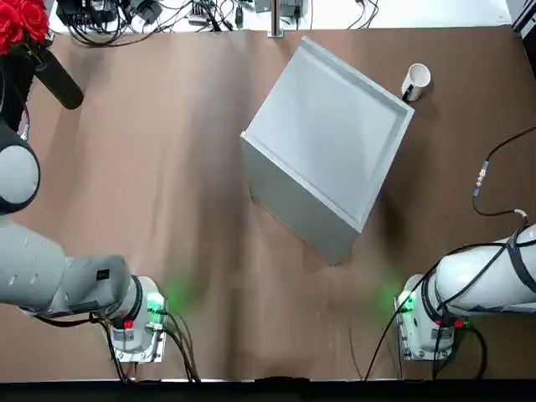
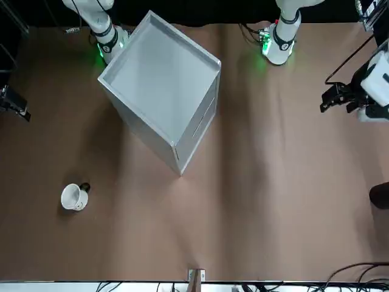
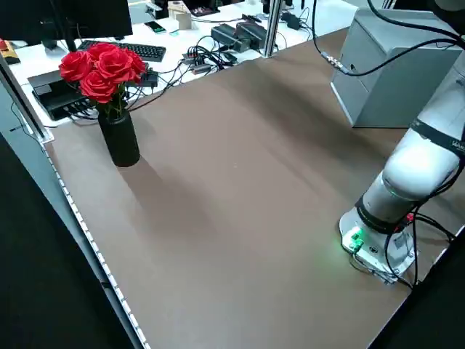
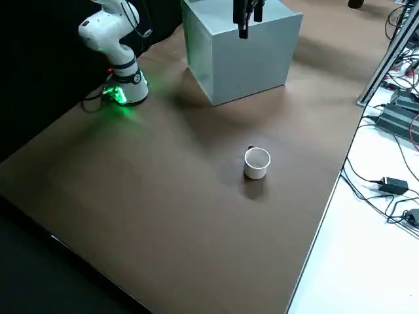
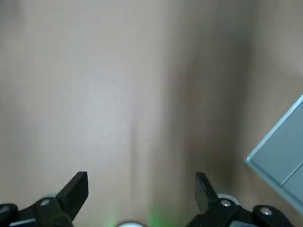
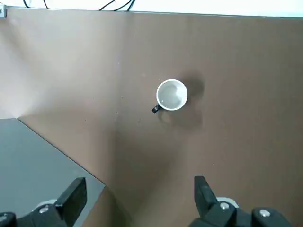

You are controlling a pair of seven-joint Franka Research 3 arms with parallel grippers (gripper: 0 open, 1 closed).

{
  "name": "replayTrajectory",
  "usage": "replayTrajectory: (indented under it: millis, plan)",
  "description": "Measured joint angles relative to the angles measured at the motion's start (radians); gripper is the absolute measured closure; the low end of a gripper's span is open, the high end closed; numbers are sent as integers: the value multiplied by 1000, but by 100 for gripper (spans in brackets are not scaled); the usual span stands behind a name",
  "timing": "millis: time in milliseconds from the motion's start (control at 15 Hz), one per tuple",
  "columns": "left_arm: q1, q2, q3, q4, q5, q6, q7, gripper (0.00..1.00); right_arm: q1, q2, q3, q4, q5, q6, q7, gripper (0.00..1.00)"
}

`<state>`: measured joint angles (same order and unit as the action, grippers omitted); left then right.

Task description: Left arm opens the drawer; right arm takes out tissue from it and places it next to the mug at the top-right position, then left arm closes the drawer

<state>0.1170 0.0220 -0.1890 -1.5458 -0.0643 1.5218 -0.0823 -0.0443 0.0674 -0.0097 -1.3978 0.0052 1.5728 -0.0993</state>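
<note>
The grey cabinet stands turned at an angle mid-table. Its drawer is shut, flush with the side that faces away from the arms and to the left. The tissue is hidden. The white mug stands upright on the table at the far right, a short way from the cabinet's corner, and also shows as mug. My left gripper hangs open, holding nothing, over bare table at the left, apart from the cabinet. My right gripper is open and empty, high above the cabinet's corner near the mug.
A black vase of red roses stands at the table's far-left corner. Cables, a keyboard and power bricks lie beyond the far edge. A black cable trails over the table's right side. The arms' green-lit bases sit at the near edge.
</note>
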Motion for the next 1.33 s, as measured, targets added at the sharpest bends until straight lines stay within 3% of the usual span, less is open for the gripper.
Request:
replayTrajectory:
  millis: [133, 200, 267, 600, 733, 1333]
  plan:
    - [9, 26, 0, -1, 0, -59, 0, 3, 0, 0, 0, 0, 0, 0, 0, 0]
    - [13, 43, 1, -2, 0, -87, 0, 11, 0, 0, 0, 0, 0, 0, 0, 0]
    - [20, 77, 1, -2, 0, -148, -2, 33, 0, 0, -1, 0, 0, 0, 0, 0]
    - [48, 171, 1, -3, -2, -233, -59, 78, 0, 2, -1, -1, 0, 0, 0, 0]
    - [45, 217, 0, -3, -53, -252, -67, 96, 0, 4, -1, -1, 0, 0, 0, 0]
    - [-9, 488, -14, -3, -452, -289, -241, 99, -2, 11, -2, -2, 0, 0, 0, 0]
